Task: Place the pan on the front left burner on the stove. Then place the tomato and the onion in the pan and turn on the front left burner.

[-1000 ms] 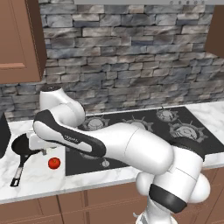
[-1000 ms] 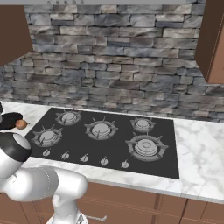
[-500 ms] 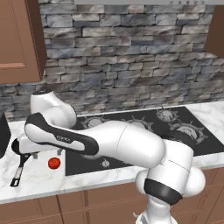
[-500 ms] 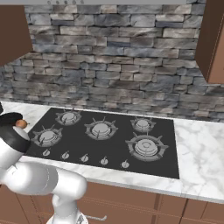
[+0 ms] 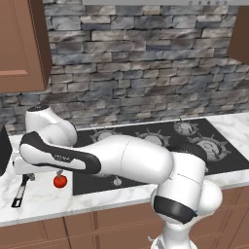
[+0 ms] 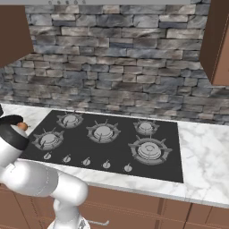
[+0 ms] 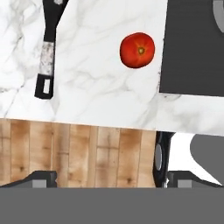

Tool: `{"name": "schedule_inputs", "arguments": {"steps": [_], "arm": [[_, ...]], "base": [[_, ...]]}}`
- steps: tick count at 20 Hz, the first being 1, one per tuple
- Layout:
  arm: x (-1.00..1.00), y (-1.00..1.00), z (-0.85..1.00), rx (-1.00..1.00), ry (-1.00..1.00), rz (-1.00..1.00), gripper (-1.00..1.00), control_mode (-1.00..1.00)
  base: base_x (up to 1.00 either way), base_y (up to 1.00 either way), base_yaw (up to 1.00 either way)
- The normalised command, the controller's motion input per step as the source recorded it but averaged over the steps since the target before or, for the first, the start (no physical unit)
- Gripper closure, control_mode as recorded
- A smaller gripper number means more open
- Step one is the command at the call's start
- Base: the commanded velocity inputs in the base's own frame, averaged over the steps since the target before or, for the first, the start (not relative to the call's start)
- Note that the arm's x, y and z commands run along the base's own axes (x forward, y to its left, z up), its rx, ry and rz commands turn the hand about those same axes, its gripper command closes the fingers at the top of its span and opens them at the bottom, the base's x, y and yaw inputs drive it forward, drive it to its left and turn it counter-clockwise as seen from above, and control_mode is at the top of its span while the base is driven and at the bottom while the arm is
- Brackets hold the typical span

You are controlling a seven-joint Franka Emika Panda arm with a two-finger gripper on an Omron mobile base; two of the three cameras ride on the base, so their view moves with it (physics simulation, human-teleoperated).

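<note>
Tomato (image 7: 137,50) lay on the white marble counter (image 7: 96,87) just beside the edge of the black stove (image 7: 192,48), apart from the pan handle (image 7: 47,52), whose grey-tipped end pointed toward the counter's front edge. From the left base camera the handle (image 5: 21,191) showed left of the tomato (image 5: 60,181), the pan body hidden behind the arm. A tan-brown shape (image 6: 21,126) at the left of the right base camera was probably the onion. The front left burner (image 6: 48,140) stood bare. The gripper (image 7: 109,177) hung with jaws spread wide, holding nothing.
</note>
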Motion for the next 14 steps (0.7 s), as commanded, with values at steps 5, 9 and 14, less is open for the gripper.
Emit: {"name": "schedule_inputs", "arguments": {"steps": [5,9,14], "arm": [[0.00,0.00,-0.16,0.00,-0.05,-0.05,-1.00,-1.00],[0.03,0.06,-0.21,0.00,-0.11,-0.01,-1.00,-1.00],[0.11,0.02,-0.24,0.01,-0.14,0.00,-1.00,-1.00]], "base": [[0.00,0.00,0.00],[0.00,0.00,0.00],[0.00,0.00,0.00]]}}
